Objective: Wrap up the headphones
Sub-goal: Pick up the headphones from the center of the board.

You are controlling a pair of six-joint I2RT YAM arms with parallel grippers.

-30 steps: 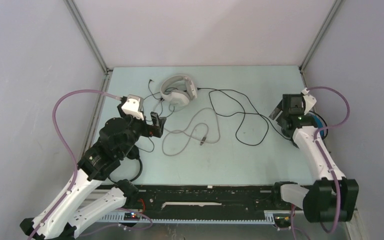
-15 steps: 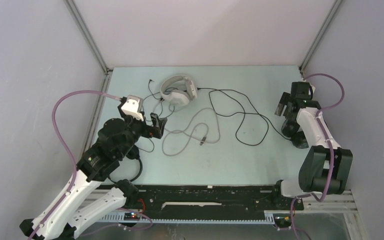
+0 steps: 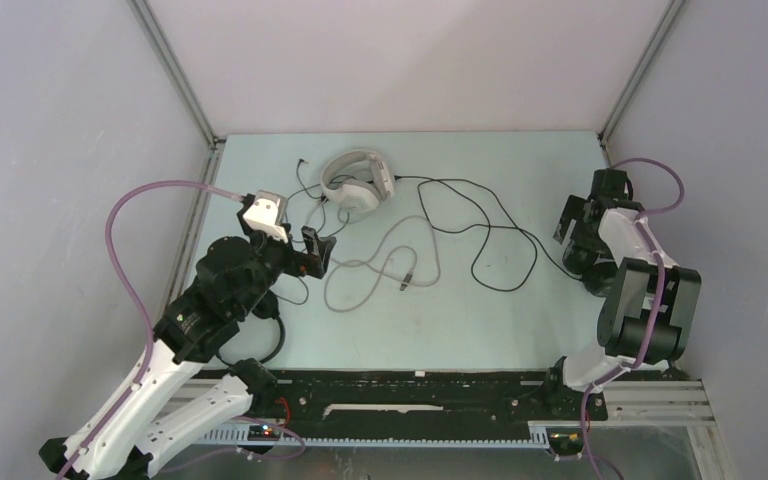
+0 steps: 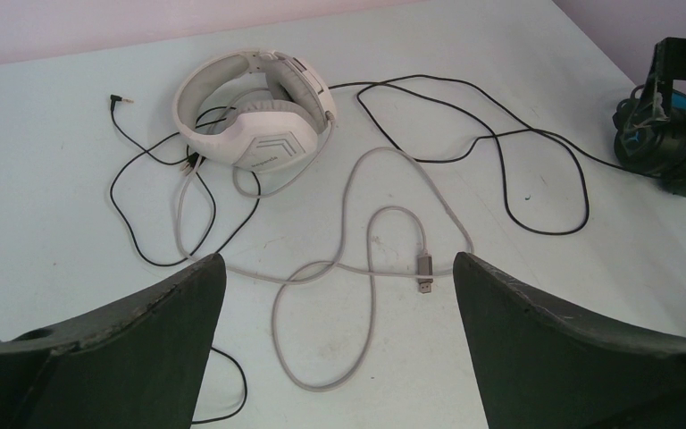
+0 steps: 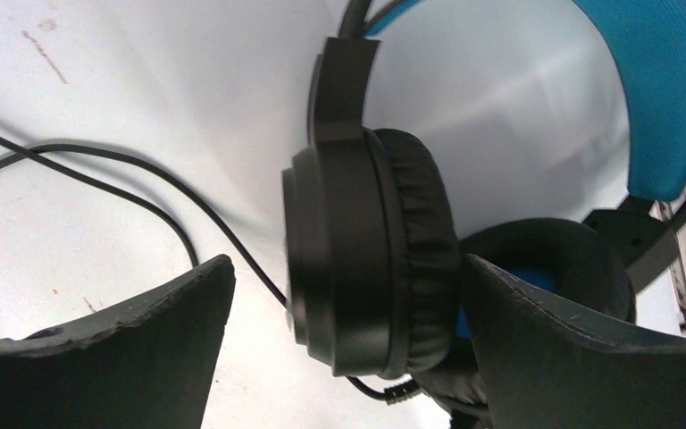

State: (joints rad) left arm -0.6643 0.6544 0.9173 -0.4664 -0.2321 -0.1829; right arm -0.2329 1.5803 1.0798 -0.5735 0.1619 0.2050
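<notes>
As I judge it, nothing is wrapped yet. The white headphones (image 4: pixel 255 112) lie at the far middle of the table (image 3: pixel 460 330). Their grey cable (image 4: pixel 371 241) sprawls toward me in loose loops, and its plug (image 4: pixel 424 273) lies free. A thin black cable (image 4: pixel 545 232) wanders from beside the white pair over to the black-and-blue headphones (image 4: pixel 665 134) at the right edge. A jack (image 4: pixel 112 100) lies loose left of the white pair. A dark loop (image 3: pixel 280 340) shows by my left arm, mostly hidden, and I cannot tell whether it is another pair.

My left gripper (image 4: pixel 338 268) hangs above the near loops of the grey cable, jaws spread wide and holding nothing. My right gripper (image 5: pixel 348 268) is down at the black-and-blue pair, jaws also wide. One earcup (image 5: pixel 366 250) stands between them, not pinched as far as I can see.

Every cable is left to gather. I see no box, tray or bin.
</notes>
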